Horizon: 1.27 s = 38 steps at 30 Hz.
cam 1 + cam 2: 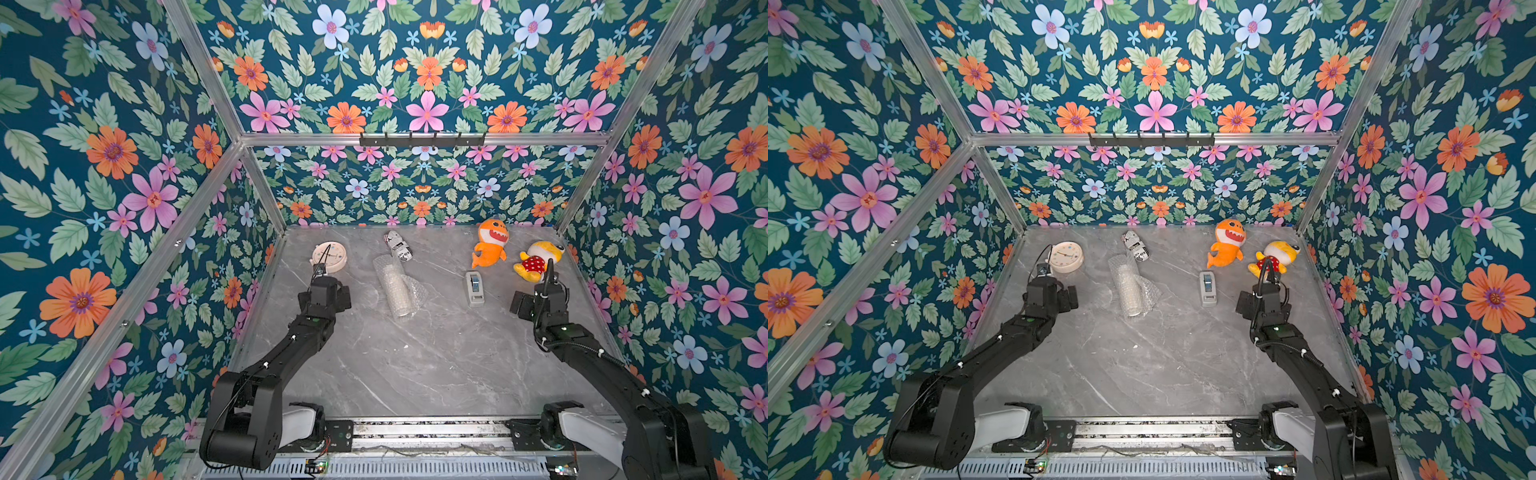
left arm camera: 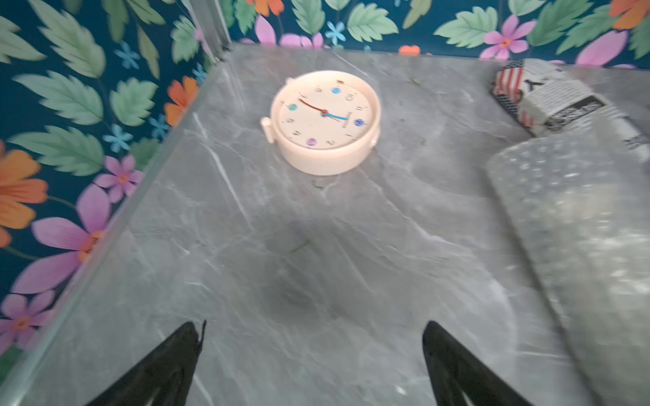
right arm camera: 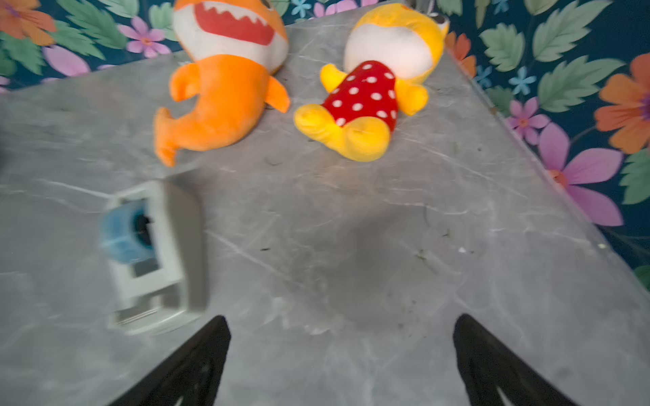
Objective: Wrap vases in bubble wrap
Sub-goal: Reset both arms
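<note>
Bundle at mid-bench: in both top views the vase (image 1: 397, 297) lies on its side, rolled inside the bubble wrap (image 1: 417, 293). Its long axis runs from the far edge of the bench (image 1: 415, 365) toward the near edge, leaning slightly to the right as it comes nearer. A loose flap of wrap spreads on the side toward the right edge. Through the clear, pimpled, silvery film the vase reads as a pale cream tube; its ribs and rim are too veiled to make out. The far end of the wrap almost meets a printed cylinder (image 1: 398, 245). The left arm (image 1: 307, 332) is the nearer one, just beside the bundle on its left-edge side. The right arm (image 1: 582, 336) stands well apart, with a grey tape dispenser (image 1: 474, 288) between it and the wrap.

From the left wrist, the left gripper (image 2: 313, 327) has its jaws spread wide and empty over bare grey marbled stone. It faces a round cream clock (image 2: 325, 121), and the wrap lies off to one side toward the bench middle, not between the jaws. A grasp would likely need this gripper to turn toward it.

From the right wrist, the right gripper (image 3: 343, 319) is also wide and empty. The dispenser, an orange shark plush (image 3: 225, 102) and a yellow plush (image 3: 365, 109) show; the bundle does not.
</note>
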Available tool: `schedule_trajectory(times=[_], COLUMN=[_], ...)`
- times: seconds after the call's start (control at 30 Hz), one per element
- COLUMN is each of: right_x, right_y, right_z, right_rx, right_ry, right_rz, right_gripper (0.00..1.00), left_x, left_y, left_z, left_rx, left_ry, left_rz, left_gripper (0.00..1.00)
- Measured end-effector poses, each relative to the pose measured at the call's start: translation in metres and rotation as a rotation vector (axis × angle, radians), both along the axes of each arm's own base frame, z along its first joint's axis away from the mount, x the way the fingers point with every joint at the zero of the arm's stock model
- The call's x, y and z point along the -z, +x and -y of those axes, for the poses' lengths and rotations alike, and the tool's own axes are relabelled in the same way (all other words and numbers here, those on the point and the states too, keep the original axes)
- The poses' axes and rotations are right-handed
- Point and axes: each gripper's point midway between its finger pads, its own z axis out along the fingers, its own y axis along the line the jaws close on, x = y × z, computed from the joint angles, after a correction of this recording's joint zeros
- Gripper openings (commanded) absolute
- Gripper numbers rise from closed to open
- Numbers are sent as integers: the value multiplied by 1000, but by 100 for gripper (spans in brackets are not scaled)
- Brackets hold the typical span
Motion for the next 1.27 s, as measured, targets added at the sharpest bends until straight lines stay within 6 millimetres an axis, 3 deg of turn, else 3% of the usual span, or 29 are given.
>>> schedule_trajectory(times=[0.1, 0.23, 0.37, 0.47, 0.53, 0.6, 0.8, 1.27], right_x=[37, 13, 11, 26, 32, 35, 15, 13], right_y=[-11, 14, 31, 37, 34, 34, 45, 47], right_z=[9, 19, 20, 17, 18, 15, 9, 8], right_rx=[-7, 26, -6, -49, -58, -80, -117, -125], right_ry=[-74, -72, -63, -39, -28, -16, -16, -17], right_rz=[-29, 103, 162, 165, 183, 183, 261, 277], right_gripper=[99, 99, 99, 99, 99, 99, 99, 99], left_x=[14, 15, 20, 22, 36, 34, 15, 12], left_y=[-7, -1, 5, 16, 14, 14, 25, 28], left_z=[-13, -37, -52, -50, -46, -43, -37, -31], left_rx=[3, -49, -67, -38, -11, 7, 35, 56], left_ry=[75, 82, 46, -2, -16, -28, -37, -35], left_rz=[58, 139, 191, 246, 234, 251, 328, 334], left_gripper=[100, 100, 100, 100, 100, 100, 100, 100])
